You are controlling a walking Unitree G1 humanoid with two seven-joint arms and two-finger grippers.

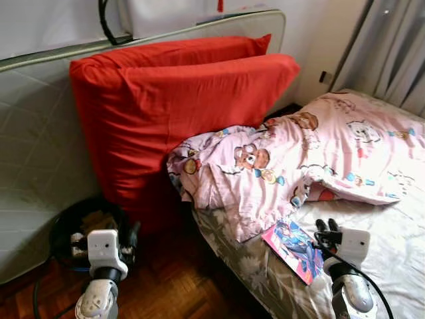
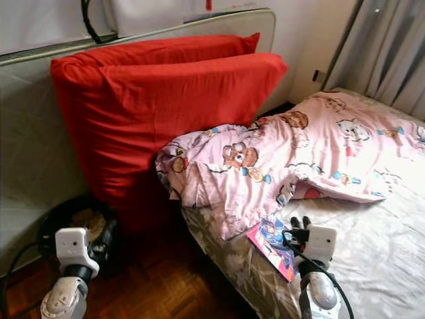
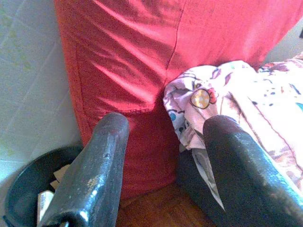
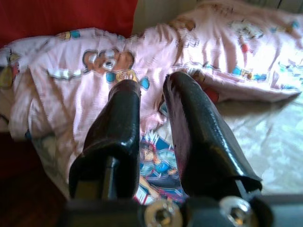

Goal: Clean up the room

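— Where is the comic book [image 1: 293,248] lying?

— It is lying flat on the bed [image 1: 392,252], near the edge, just below the pink blanket [image 1: 312,156]. Its long side is pointing along the bed edge.

— Which arm is nearer?

— The right gripper [image 1: 326,228] is hanging just beside it, fingers a little apart, holding nothing. The left gripper [image 3: 165,156] is hanging wide open over the floor, well apart from the book.

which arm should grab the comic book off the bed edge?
Right. The right gripper hovers directly beside the comic book on the bed, fingers aimed along it. The left gripper sits over the floor by the red cushion, farther away.
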